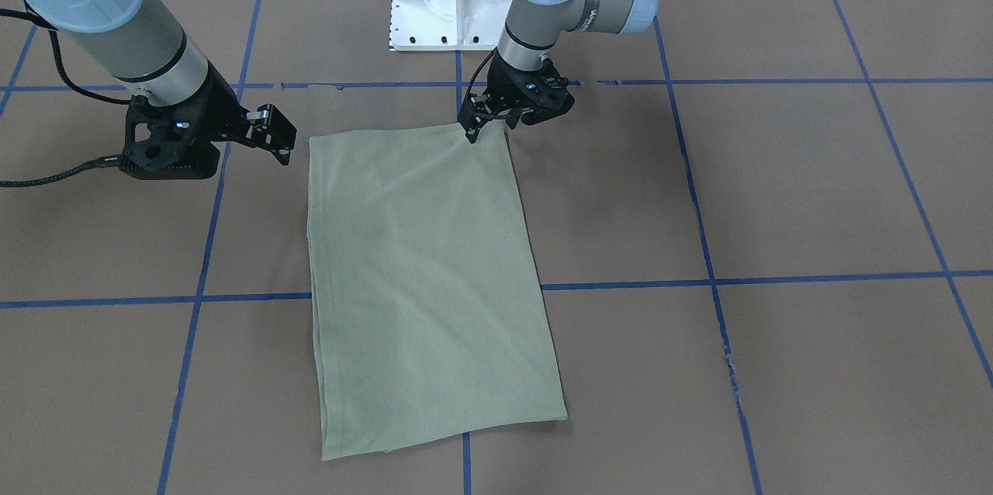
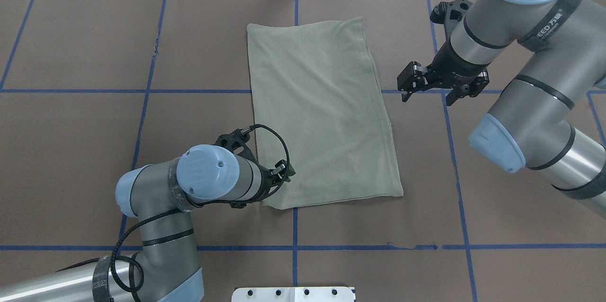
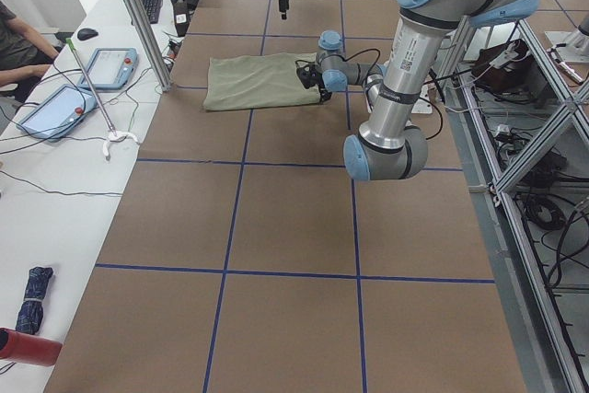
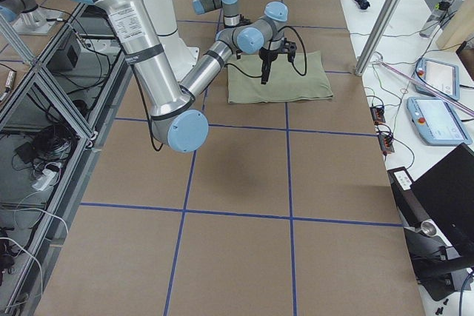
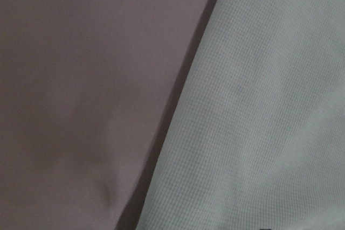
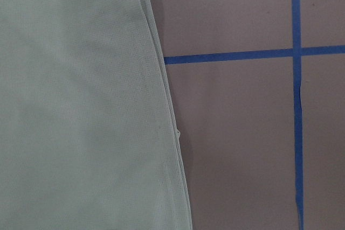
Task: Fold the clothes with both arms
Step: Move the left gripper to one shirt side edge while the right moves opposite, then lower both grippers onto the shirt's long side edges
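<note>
I am working over the table point(image 2: 71, 160), where the shirt point(image 2: 322, 112) is lying flat, folded into a long, smooth rectangle running away from my base across one of the blue tape lines point(image 2: 189, 91). I am reaching down with my left gripper point(image 1: 472, 132) to the shirt's near corner on my left side, and its tip is touching the cloth right at that corner. My left wrist camera is showing only the shirt's edge running slantwise against the bare table, and those fingers are parted and closing. I am holding my right gripper point(image 2: 406, 83) above the table, just beside the shirt's long right edge and clear of the cloth. Its fingers are standing apart and gripping nothing. My right wrist camera is looking straight down on that edge, where the layers are lying stacked, with a crossing of tape beside them.
</note>
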{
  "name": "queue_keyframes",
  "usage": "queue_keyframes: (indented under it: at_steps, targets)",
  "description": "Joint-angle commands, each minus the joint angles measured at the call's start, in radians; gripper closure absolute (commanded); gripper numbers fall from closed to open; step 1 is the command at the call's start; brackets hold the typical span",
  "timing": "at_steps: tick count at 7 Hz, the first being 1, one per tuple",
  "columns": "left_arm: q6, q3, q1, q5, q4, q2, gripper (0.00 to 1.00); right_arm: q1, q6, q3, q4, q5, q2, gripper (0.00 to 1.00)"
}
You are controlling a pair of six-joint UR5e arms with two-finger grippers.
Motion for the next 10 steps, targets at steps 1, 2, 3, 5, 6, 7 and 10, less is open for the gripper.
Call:
queue_keyframes:
  at_steps: [1, 2, 3, 5, 6, 7, 10]
  targets:
    - [0.000, 0.003, 0.003, 0.003, 0.000, -0.001, 0.13, -0.002, -0.001, -0.002, 0.000, 0.000, -0.001, 0.00]
    - [0.000, 0.003, 0.004, 0.003, 0.000, -0.001, 0.13, -0.002, -0.001, -0.002, 0.000, 0.000, -0.001, 0.00]
    - [-0.002, 0.003, 0.007, 0.003, 0.002, -0.001, 0.14, -0.002, -0.001, -0.002, 0.000, 0.000, -0.001, 0.00]
    - [-0.002, 0.005, 0.007, 0.003, 0.002, -0.002, 0.15, -0.002, -0.001, -0.002, 0.003, 0.000, -0.001, 0.00]
    - [-0.002, 0.014, 0.007, 0.003, 0.002, -0.002, 0.18, -0.003, -0.001, -0.002, 0.003, -0.002, -0.001, 0.00]
    - [-0.003, 0.012, 0.007, 0.003, 0.002, -0.004, 0.25, -0.002, -0.001, -0.002, 0.003, -0.002, -0.001, 0.00]
    - [0.000, 0.006, 0.007, 0.005, 0.000, -0.006, 0.90, -0.003, 0.000, -0.002, 0.003, -0.003, -0.002, 0.00]
